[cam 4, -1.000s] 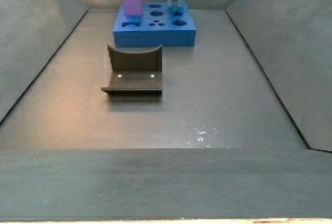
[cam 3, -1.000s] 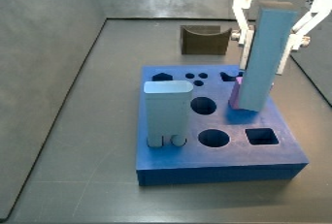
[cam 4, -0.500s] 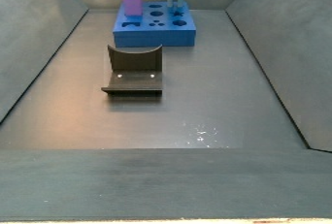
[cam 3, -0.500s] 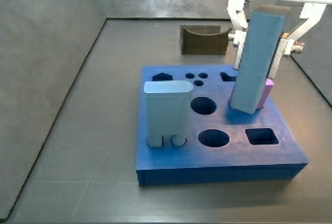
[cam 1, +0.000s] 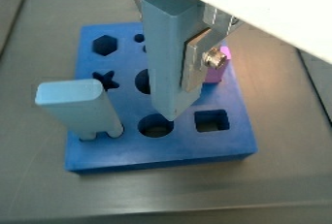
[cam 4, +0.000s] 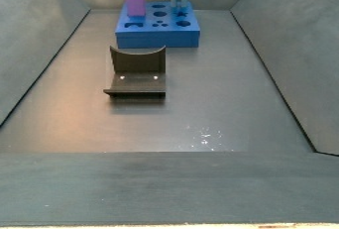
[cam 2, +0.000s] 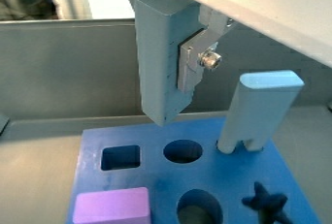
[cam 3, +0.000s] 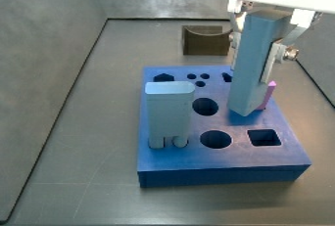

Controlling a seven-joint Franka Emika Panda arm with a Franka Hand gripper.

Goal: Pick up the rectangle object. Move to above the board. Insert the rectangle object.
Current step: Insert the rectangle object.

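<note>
Gripper [cam 3: 265,24] sits above the board [cam 3: 222,161], its fingers [cam 1: 197,55] clamped on the upper part of the rectangle object [cam 3: 254,68], which hangs upright. Against the frame a second ago, I see the slab has shifted across the side view toward 9 o'clock and looks more plumb; back then it covered nearly all of the pink cube [cam 3: 271,95], and now a strip of the cube shows at the slab's 3 o'clock edge.

In a wrist view the slab's lower end [cam 1: 166,107] hangs just over the round hole [cam 1: 157,126], with the square hole [cam 1: 212,122] beside it; I cannot tell whether the end touches the board. In both wrist views a silver finger plate [cam 2: 197,57] lies flat against the slab's side.

The pale two-legged block [cam 3: 167,114] stands upright on the board at its 9 o'clock side, unmoved. The small brown U-shaped piece [cam 3: 206,40] lies on the floor beyond the board, apart from it, also unmoved. From the far side view the board [cam 4: 159,27] and pink cube [cam 4: 135,5] look the same as before.
</note>
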